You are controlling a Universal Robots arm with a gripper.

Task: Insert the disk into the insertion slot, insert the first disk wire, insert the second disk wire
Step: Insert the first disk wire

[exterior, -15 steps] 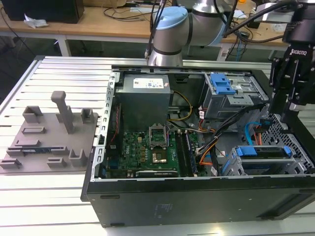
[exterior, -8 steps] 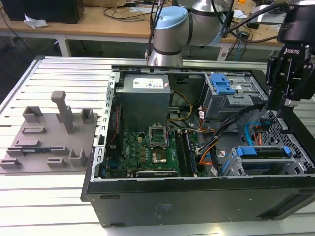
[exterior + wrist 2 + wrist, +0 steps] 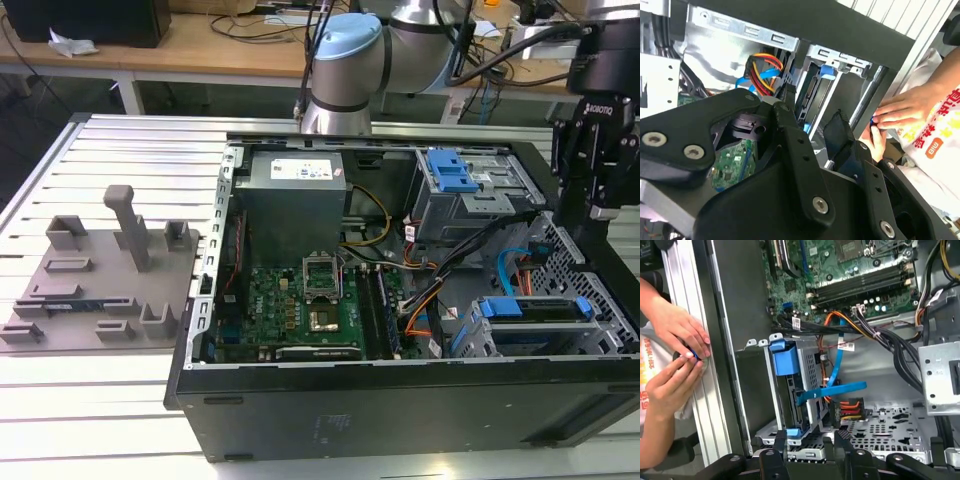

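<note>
Disk in insertion slot, inside PC case, exterior view's right.

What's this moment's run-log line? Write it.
gripper open, empty, near disk | disk in insertion slot | blue cable by disk, connection unclear | person's hands at case edge

Open room lies over the grey perforated sheet-metal panel beside the grey sheet-metal drive cage; our black gripper hangs there, fingers spread with nothing between them. A flat bright blue ribbon cable crosses the cage's side, with a red, orange and yellow wire bundle just beside it. We note thick black cable bundles nearby. Outside the black case wall, a person's hand and second hand occupy the slatted aluminium table.
</note>
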